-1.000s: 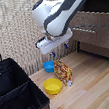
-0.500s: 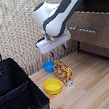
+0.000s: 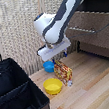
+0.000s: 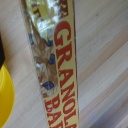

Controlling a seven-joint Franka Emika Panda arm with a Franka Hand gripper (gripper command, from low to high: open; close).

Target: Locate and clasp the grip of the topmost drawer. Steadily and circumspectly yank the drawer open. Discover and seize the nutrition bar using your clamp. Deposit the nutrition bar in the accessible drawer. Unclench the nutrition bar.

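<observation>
The nutrition bar stands upright on the wooden table top, an orange-red and yellow packet; the wrist view shows it very close, printed "GRANOLA BAR". My clamp hangs straight above its top edge, not yet touching it. Its fingers are open. The topmost drawer of the brown dresser at the exterior view's right stands pulled out, with a dark inside.
A yellow bowl lies just in front of the bar, and its rim shows in the wrist view. A blue bowl sits behind it. A big black fabric box fills the exterior view's left.
The arm has sunk slightly, bringing the clamp closer to the top of the bar. The bar, the bowls and the drawer have not moved.
</observation>
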